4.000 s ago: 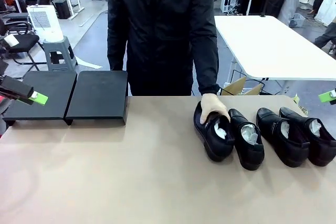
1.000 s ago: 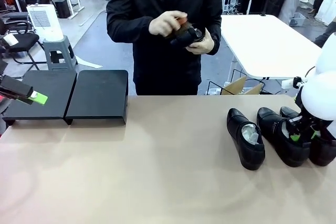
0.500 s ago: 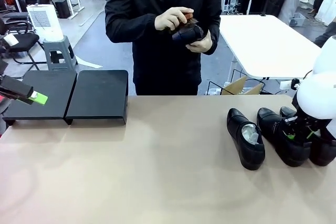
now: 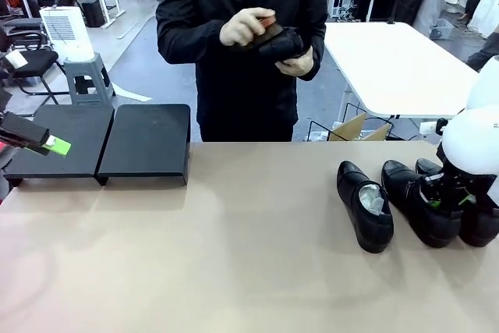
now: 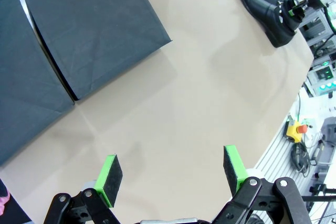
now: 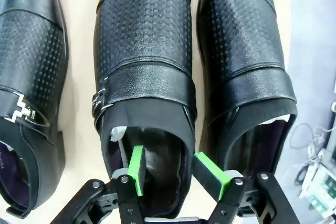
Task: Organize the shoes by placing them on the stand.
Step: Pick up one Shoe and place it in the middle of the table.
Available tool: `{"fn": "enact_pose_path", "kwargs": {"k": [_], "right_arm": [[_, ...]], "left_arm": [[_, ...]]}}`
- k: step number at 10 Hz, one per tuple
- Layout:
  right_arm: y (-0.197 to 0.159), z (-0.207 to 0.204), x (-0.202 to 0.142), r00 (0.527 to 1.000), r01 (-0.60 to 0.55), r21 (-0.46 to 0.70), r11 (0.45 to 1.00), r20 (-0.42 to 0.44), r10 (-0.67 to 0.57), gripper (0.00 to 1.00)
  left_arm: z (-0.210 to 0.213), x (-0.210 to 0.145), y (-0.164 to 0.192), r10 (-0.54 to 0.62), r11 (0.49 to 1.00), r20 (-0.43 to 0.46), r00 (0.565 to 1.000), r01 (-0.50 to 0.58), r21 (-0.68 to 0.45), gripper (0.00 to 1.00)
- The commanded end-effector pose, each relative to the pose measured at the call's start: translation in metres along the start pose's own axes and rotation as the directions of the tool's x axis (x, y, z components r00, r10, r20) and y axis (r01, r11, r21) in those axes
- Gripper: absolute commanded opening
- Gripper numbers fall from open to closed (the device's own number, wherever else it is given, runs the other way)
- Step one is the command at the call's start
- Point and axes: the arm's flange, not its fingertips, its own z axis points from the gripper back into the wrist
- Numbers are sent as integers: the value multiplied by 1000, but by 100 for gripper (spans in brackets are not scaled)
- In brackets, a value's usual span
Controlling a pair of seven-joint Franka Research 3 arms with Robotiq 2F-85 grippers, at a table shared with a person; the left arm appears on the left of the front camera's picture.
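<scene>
Straddling one side wall of the middle shoe [image 6: 144, 51] of 3, at its heel opening, the right gripper [image 6: 174, 171] stands half-closed; whether it pinches cannot be told. The shoe's long axis runs straight ahead of it, toe farthest. The stand [image 4: 144, 142] lies well off, beside the wide-open left gripper [image 5: 170, 174].

shoes [image 6: 144, 40] glossy black leather, embossed grid texture; stand [image 4: 144, 142] matt black; table [image 4: 234, 255] smooth tan
</scene>
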Motion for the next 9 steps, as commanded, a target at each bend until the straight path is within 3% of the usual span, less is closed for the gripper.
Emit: {"fn": "enact_pose_path", "kwargs": {"k": [1, 4, 9], "right_arm": [[-5, 9, 7, 999, 12, -5, 1000, 41, -11, 52], [-8, 22, 6, 998, 3, 3, 1000, 68, -3, 52], [-10, 0, 7, 1000, 7, -3, 1000, 19, -7, 52]], "left_arm": [[3, -1, 1, -18, 1000, -1, 1000, 18, -9, 100], [3, -1, 1, -18, 1000, -1, 1000, 18, -9, 100], [3, -1, 1, -18, 1000, -1, 1000, 18, -9, 100]]}}
